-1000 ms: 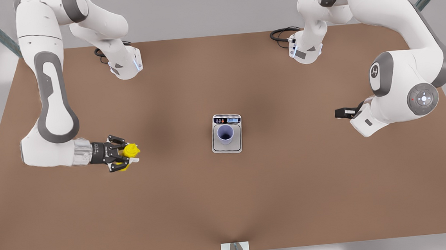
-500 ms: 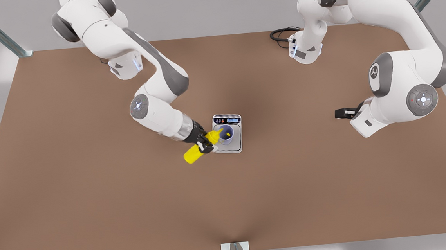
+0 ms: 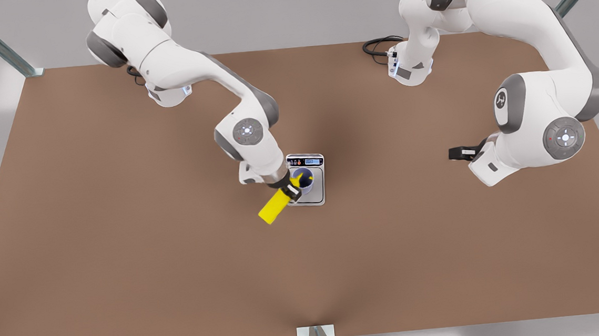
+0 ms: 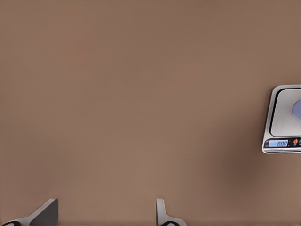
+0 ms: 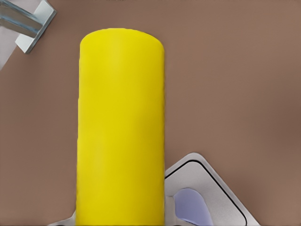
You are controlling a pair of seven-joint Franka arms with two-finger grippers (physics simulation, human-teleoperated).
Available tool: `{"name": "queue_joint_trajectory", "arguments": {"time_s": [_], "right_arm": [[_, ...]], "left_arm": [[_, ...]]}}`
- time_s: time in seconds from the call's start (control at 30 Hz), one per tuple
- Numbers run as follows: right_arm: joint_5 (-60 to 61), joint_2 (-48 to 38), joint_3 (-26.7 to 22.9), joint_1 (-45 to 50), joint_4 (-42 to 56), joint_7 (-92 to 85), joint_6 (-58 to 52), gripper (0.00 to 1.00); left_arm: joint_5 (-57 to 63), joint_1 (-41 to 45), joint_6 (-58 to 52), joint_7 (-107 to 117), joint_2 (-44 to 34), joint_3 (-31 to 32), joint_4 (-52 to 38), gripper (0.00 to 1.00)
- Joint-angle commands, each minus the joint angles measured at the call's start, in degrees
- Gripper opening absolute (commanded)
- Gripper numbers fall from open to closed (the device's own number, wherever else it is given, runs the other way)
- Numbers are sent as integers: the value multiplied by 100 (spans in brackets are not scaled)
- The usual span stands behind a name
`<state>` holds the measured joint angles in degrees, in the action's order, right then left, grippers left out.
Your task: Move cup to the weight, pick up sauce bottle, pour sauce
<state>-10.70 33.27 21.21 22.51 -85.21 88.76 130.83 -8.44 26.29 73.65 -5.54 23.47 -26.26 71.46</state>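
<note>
Right now you see one sauce bottle (image 3: pixel 274 207) clamped by the right gripper (image 3: pixel 293 189) over one cup (image 3: pixel 305 182) on one weight (image 3: pixel 315 187), while the left gripper (image 4: pixel 106 214) waits apart, fingers spread.

Front view: right gripper (image 3: pixel 291 188) mostly hidden under its wrist, on the sauce bottle (image 3: pixel 276 205); nozzle tip too small to tell. Cup (image 3: pixel 303 180) partly covered. Left gripper (image 3: pixel 455 153) half behind its arm, fingers unclear. Left wrist view: weight (image 4: pixel 283 118) cut off at right edge. Right wrist view: bottle cropped at bottom.
</note>
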Motion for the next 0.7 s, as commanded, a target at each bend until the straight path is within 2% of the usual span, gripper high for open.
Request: {"name": "queue_joint_trajectory", "arguments": {"time_s": [0.0, 0.43, 0.67], "right_arm": [[-72, 30, 59, -1, 4, 1, -22, 45], [-2340, 504, 191, 254, -189, 115, -23, 46], [-2656, 531, 191, 254, -259, 106, -66, 46]], "left_arm": [[0, -1, 0, 0, -1, 6, 0, 100], [0, -1, 0, 0, 8, 6, 35, 100], [0, -1, 9, 0, -18, 7, 26, 100]]}}
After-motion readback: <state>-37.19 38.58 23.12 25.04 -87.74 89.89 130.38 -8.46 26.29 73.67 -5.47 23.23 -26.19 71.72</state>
